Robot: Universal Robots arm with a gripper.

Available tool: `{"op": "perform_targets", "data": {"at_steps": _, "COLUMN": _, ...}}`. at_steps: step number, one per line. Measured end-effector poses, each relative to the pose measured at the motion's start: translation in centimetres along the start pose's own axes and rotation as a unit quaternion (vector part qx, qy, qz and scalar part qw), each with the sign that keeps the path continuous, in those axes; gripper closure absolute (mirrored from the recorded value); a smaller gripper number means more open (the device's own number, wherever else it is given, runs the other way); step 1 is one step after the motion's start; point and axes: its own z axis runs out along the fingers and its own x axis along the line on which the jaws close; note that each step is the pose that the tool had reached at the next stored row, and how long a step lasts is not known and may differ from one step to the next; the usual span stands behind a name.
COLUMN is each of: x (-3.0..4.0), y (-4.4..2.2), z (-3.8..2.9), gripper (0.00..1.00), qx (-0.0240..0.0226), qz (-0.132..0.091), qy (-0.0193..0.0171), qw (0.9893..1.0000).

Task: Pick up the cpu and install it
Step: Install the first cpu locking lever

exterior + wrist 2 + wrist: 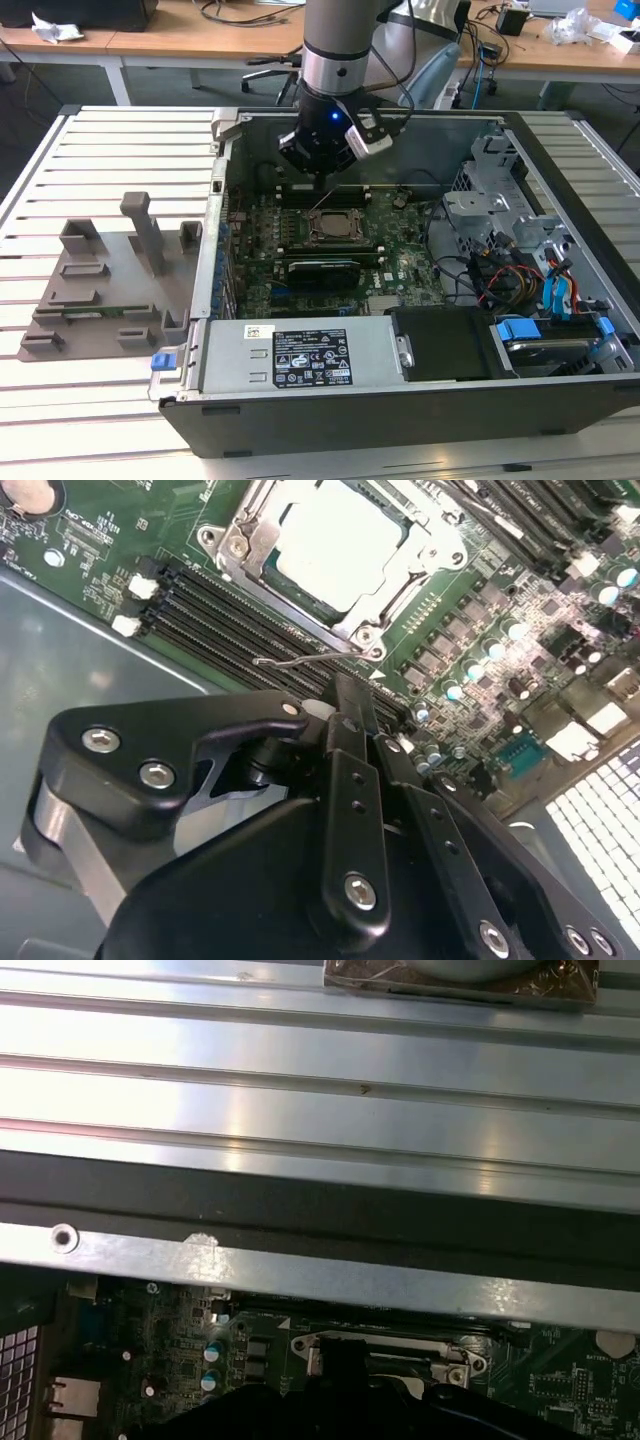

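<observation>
Hovering my black hand (322, 178) just above the small square silvery-topped cpu (335, 542) sitting in its socket; the hand is closed.

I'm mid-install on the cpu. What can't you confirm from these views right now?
- Cpu seating: it lies in the socket frame, contact hidden underneath.
- Socket in the first wrist view: partly hidden by the gripper.

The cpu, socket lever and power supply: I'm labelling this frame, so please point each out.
cpu (335, 542), second wrist view, middle of its silvery top.
socket lever (305, 660), second wrist view, along the thin wire arm.
power supply (300, 357), exterior view, on its white label.
</observation>
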Motion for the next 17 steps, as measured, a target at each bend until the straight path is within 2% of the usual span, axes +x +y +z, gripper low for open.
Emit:
{"op": "perform_targets", "data": {"at_steps": 6, "x": -0.02, "y": -0.04, "z": 0.72, "gripper": 0.89, "qx": -0.0064, "qz": 0.000, "qy": -0.0006, "qw": 1.0000}}
{"op": "perform_targets", "data": {"at_steps": 11, "x": -0.05, "y": -0.08, "z": 1.57, "gripper": 0.89, "qx": -0.0131, "qz": 0.000, "qy": -0.0011, "qw": 0.9999}}
{"op": "perform_targets", "data": {"at_steps": 15, "x": -0.06, "y": -0.11, "z": 1.92, "gripper": 0.89, "qx": -0.0184, "qz": -0.001, "qy": -0.0012, "qw": 0.9998}}
{"op": "perform_targets", "data": {"at_steps": 17, "x": -0.17, "y": -0.21, "z": 1.98, "gripper": 0.89, "qx": -0.0189, "qz": -0.001, "qy": -0.0011, "qw": 0.9998}}
